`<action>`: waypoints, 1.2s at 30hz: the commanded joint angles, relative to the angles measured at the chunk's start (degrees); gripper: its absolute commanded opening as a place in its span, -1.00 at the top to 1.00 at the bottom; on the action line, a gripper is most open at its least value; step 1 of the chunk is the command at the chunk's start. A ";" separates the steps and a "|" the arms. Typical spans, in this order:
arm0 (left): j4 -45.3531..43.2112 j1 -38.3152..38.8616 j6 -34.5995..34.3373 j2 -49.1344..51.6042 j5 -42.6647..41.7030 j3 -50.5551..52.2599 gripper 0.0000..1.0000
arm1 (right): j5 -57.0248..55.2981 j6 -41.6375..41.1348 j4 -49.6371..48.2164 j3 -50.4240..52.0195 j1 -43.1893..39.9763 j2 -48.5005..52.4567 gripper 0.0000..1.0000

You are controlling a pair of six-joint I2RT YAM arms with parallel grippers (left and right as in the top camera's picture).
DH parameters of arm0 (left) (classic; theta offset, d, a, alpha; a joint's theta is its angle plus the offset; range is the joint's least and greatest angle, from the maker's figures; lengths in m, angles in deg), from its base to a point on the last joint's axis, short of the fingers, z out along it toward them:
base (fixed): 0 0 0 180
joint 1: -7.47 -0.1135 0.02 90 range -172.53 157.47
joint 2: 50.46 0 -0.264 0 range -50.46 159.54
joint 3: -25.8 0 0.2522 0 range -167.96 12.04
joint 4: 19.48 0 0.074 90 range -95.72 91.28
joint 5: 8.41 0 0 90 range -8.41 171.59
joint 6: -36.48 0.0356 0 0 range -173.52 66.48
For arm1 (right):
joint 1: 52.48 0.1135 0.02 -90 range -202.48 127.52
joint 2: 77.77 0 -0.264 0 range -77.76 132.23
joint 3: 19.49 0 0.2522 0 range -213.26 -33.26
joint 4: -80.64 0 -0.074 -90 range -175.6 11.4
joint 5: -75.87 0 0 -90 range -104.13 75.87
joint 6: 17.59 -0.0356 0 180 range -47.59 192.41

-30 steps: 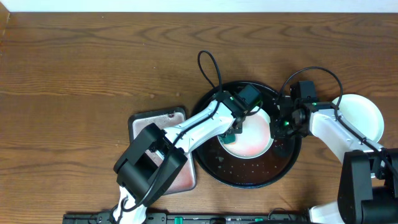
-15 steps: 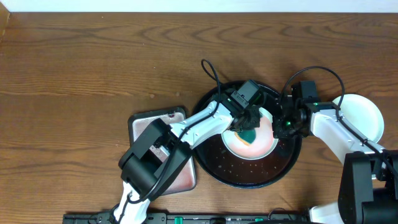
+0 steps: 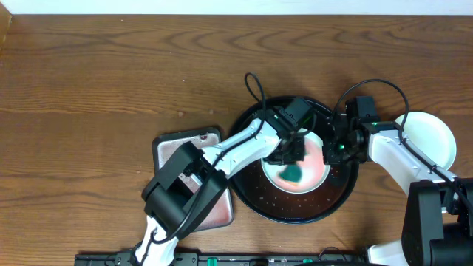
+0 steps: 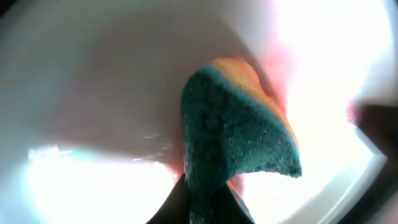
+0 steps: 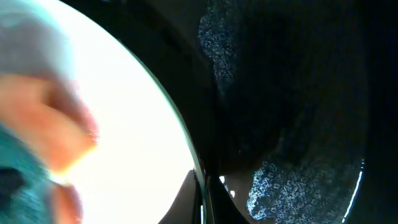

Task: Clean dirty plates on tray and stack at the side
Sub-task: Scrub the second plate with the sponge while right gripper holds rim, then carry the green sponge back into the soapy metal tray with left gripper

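Observation:
A pale plate (image 3: 316,166) with a pink-red smear lies in the round black tray (image 3: 290,205). My left gripper (image 3: 293,160) is shut on a green and yellow sponge (image 3: 294,174), which presses on the middle of the plate. In the left wrist view the sponge (image 4: 236,137) sticks out from the dark fingertips (image 4: 224,208) onto the wet plate (image 4: 99,93). My right gripper (image 3: 330,153) is shut on the plate's right rim. The right wrist view shows that thin rim (image 5: 200,186) pinched between the fingers, with the tray (image 5: 298,93) beside it.
A white plate (image 3: 432,137) sits on the table to the right of the tray, partly under my right arm. A rectangular pinkish tray (image 3: 185,142) with a dark rim lies left of the black tray, under my left arm. Water drops speckle the black tray.
My left gripper has carried the sponge from the plate's left part rightward to its middle. The right gripper has kept its hold on the rim.

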 commanded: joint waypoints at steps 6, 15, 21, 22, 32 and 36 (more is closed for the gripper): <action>7.69 -2.54 1.18 -3.19 27.74 1.55 0.86 | -1.99 -1.53 -0.28 0.35 -0.13 -0.79 0.98; 8.90 -2.73 1.42 -14.91 16.70 1.55 0.85 | -3.43 -1.51 -0.48 0.35 -0.13 -0.79 0.97; 18.56 -6.27 1.42 -25.29 16.59 1.55 0.85 | -3.34 -1.46 -0.59 0.35 -0.13 -0.79 0.98; 21.24 -7.69 1.44 -27.04 17.31 1.55 0.85 | -3.13 -1.36 -0.59 0.35 -0.13 -0.79 0.98; 25.51 -18.84 2.10 -32.65 20.63 14.80 0.85 | -2.75 -1.11 -1.64 0.35 -0.11 -0.79 0.97; 18.49 -20.61 2.08 -32.65 20.22 23.21 0.85 | -0.15 -1.11 -1.49 0.33 -0.09 -0.85 0.97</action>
